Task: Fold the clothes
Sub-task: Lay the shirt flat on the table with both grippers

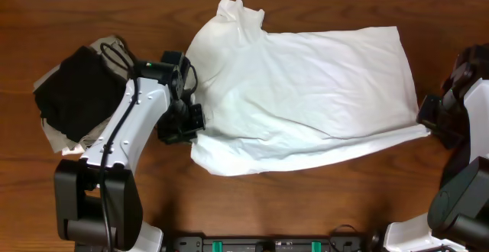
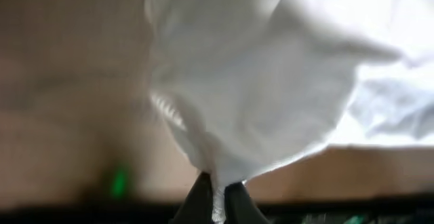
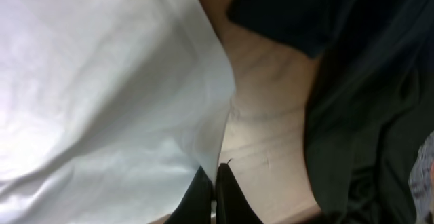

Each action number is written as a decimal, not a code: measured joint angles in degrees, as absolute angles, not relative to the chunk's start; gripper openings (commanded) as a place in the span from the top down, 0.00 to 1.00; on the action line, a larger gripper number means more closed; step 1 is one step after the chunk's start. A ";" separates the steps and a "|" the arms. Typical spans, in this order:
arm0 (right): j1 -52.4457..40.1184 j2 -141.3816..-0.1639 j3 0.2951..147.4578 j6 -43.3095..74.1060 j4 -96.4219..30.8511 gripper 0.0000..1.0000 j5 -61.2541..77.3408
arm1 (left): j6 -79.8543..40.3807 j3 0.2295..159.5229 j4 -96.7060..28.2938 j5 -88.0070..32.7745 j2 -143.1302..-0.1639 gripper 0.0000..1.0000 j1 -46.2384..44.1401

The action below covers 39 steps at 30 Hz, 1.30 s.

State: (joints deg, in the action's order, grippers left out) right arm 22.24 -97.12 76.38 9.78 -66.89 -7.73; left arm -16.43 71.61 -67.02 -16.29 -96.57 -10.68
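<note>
A large white T-shirt (image 1: 298,92) lies spread across the middle of the wooden table, its print hidden. My left gripper (image 1: 192,122) is shut on the shirt's left edge; in the left wrist view the fingers (image 2: 218,200) pinch a fold of white cloth (image 2: 271,88). My right gripper (image 1: 429,126) is shut on the shirt's right front corner; in the right wrist view the fingers (image 3: 213,193) clamp the white hem (image 3: 102,88). A black garment (image 1: 76,92) lies on a pale one at the left.
Dark cloth (image 3: 366,81) lies to the right of the right gripper in its wrist view, and a dark garment (image 1: 474,57) shows at the overhead view's right edge. The pile at the left sits close to the left arm (image 1: 122,130). The table's front edge (image 1: 306,233) is near.
</note>
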 measured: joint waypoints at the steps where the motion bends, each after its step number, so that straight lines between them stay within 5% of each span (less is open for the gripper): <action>1: 22.24 -97.12 76.36 9.78 -65.84 0.99 -7.55 | -16.43 71.61 -65.28 -16.19 -96.57 0.94 -10.68; 39: 22.24 -101.01 65.63 9.87 -41.63 0.99 -4.21 | -22.94 71.59 -41.32 -17.52 -96.68 0.94 -4.01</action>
State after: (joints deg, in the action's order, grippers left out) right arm 22.24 -101.01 65.63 9.87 -41.63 -4.21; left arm -22.94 71.59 -41.32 -17.52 -96.68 -4.01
